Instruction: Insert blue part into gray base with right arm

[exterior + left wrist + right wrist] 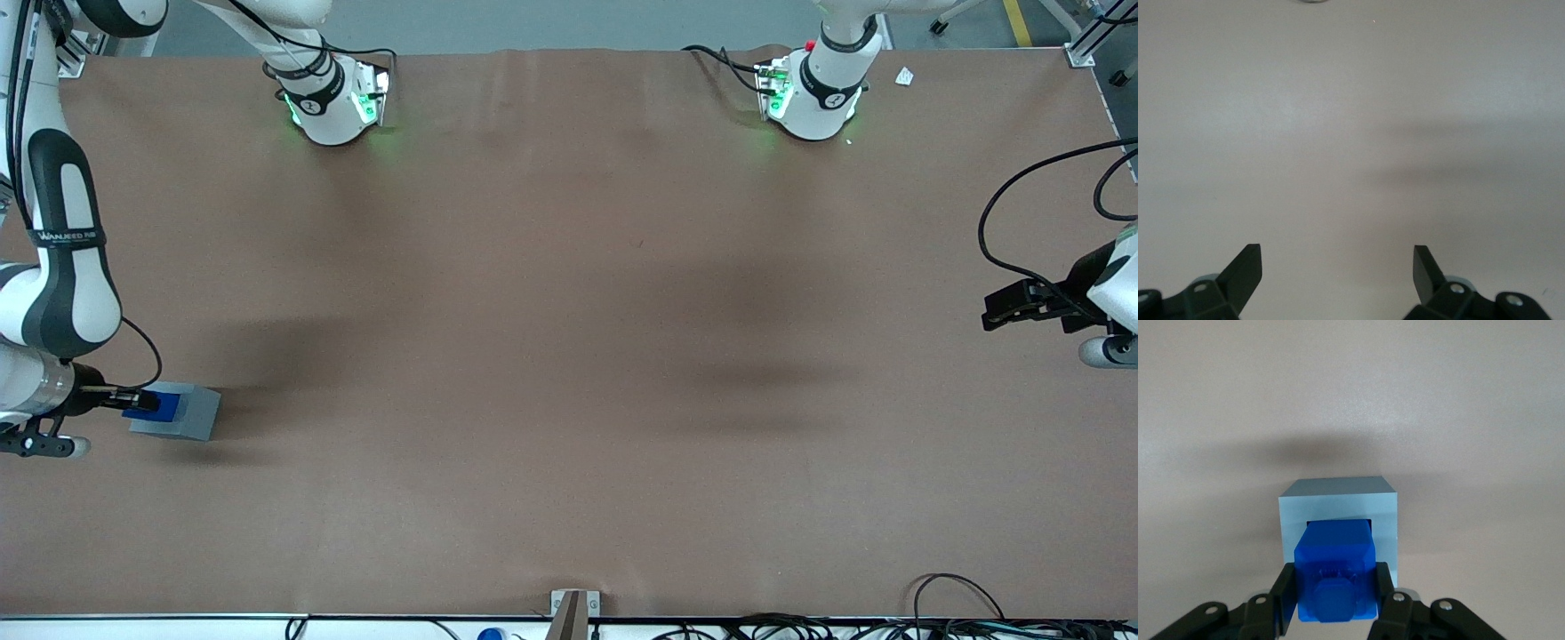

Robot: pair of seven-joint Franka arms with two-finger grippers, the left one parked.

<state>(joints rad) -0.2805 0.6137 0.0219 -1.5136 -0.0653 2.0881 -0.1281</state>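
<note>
Front view: at the working arm's end of the counter [569, 356], the right arm [53, 267] holds its end effector [142, 404] over the gray base [182, 412].

Right wrist view: the end effector [1335, 597] pinches the blue part [1336, 570], lined up over the gray base [1338, 503]'s recess, apparently partly entering it for insertion.

A wide brown table [569, 356] carries everything. Toward the working arm's end sits the gray base [182, 412], resting flat on the tabletop, and the gripper [133, 402] is right over it, fingers closed on the blue part [153, 407] at the base's top recess. Two white pedestals [333, 100] with green lights stand on the table farther from the front camera. A small white scrap [904, 77] lies near the parked arm's pedestal.
</note>
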